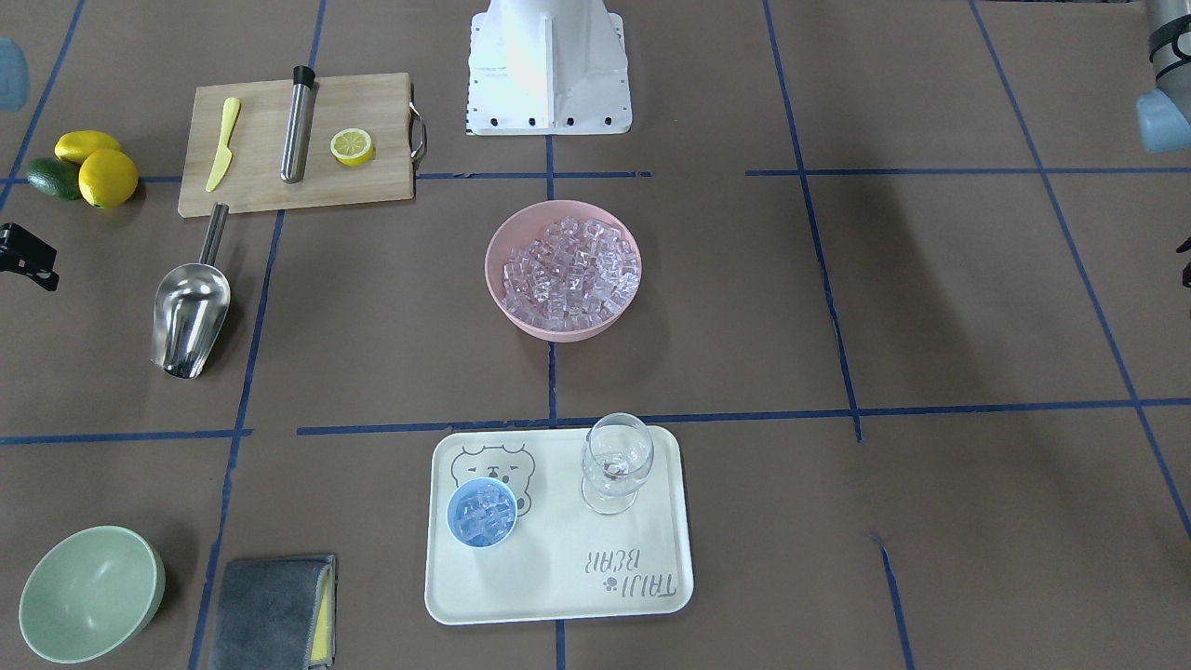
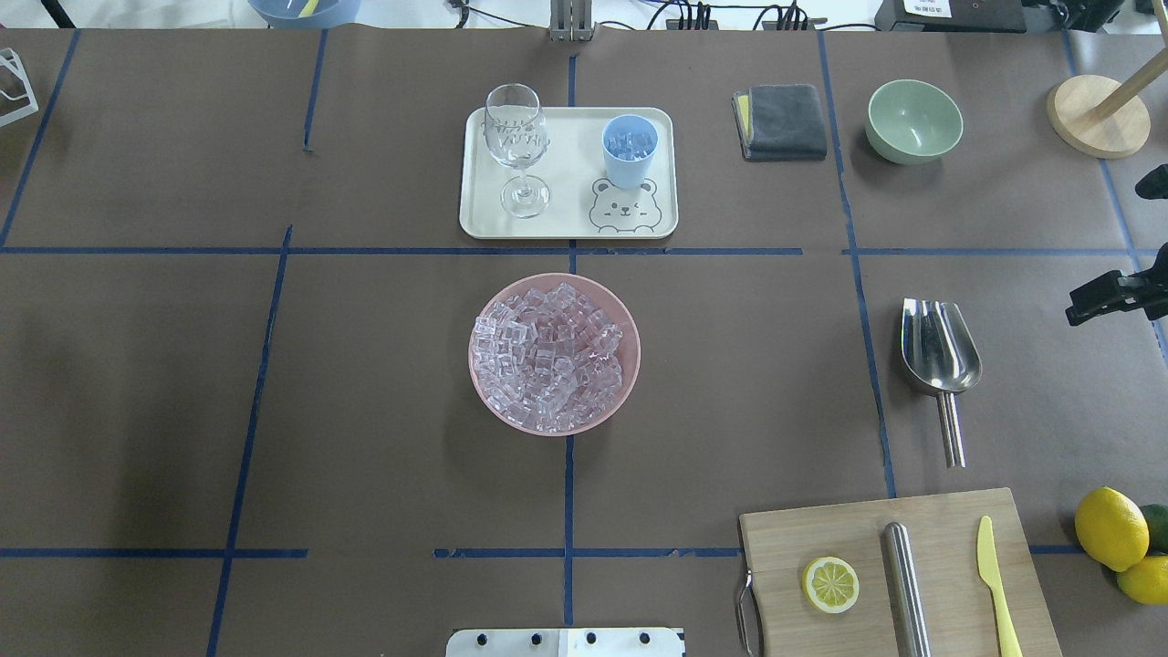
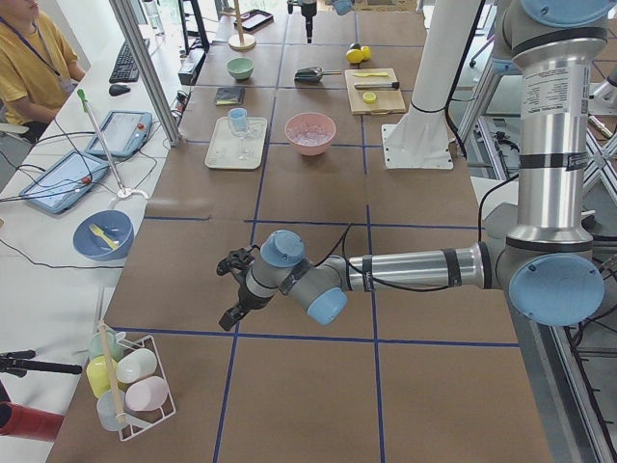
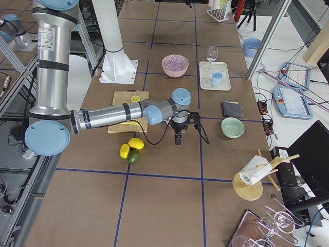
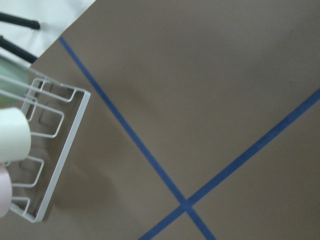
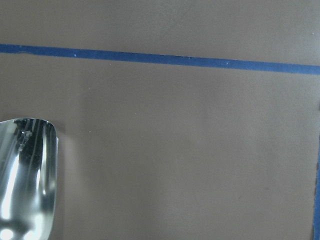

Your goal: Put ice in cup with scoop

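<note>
The steel scoop (image 1: 191,316) lies empty on the table, handle toward the cutting board; it also shows in the overhead view (image 2: 940,351) and its mouth in the right wrist view (image 6: 25,180). The ice (image 2: 552,356) fills a pink bowl (image 2: 484,392) at mid-table. The light-blue cup (image 2: 630,149) stands on a cream tray (image 2: 566,224) and holds some ice. My right gripper (image 2: 1109,251) hovers open and empty just outboard of the scoop. My left gripper (image 3: 224,289) hangs over the far left end of the table, well away from these things; it is open and empty.
A clear wine glass (image 2: 517,146) stands on the tray beside the cup. A cutting board (image 2: 899,575) carries a lemon half, a yellow knife and a steel tube. Lemons (image 2: 1109,529), a green bowl (image 2: 914,120), a grey cloth (image 2: 780,121) and a wire cup rack (image 3: 125,386) are also present.
</note>
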`<state>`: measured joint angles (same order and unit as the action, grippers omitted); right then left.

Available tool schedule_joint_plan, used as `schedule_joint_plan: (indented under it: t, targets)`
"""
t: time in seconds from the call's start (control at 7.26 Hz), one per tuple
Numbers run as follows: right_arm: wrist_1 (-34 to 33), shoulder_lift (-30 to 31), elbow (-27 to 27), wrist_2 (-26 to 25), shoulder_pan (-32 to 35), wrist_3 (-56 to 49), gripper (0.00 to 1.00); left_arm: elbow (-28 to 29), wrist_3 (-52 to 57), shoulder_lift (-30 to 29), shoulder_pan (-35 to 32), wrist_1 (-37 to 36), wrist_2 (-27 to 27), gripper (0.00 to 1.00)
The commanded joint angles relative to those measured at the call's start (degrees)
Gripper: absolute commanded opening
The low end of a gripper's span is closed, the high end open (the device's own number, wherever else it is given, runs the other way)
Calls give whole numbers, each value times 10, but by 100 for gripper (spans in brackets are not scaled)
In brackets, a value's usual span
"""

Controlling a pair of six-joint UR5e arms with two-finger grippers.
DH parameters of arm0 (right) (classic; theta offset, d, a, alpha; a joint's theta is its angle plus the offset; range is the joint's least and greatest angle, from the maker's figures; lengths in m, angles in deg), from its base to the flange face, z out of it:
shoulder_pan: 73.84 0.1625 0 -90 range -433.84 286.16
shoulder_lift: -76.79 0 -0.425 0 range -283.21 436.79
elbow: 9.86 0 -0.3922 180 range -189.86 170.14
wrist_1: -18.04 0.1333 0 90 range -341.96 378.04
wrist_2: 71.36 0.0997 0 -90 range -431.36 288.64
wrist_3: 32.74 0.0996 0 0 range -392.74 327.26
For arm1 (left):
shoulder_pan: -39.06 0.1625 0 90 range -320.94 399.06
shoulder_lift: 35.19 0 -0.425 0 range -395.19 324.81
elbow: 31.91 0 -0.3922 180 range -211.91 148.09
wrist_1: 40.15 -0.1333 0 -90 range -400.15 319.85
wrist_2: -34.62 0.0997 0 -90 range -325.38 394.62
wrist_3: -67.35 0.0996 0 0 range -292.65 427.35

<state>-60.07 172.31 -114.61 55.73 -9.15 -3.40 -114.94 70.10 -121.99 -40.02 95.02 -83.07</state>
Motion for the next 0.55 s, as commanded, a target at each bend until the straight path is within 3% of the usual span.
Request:
schedule_joint_plan:
  t: [0.0, 0.41]
  targets:
    - [0, -21, 44, 1, 5, -49, 100, 5, -128, -40, -15, -129, -38, 100]
    - [-1, -30, 85, 48, 90, -161, 100, -17, -169, -45, -55, -255, -222, 100]
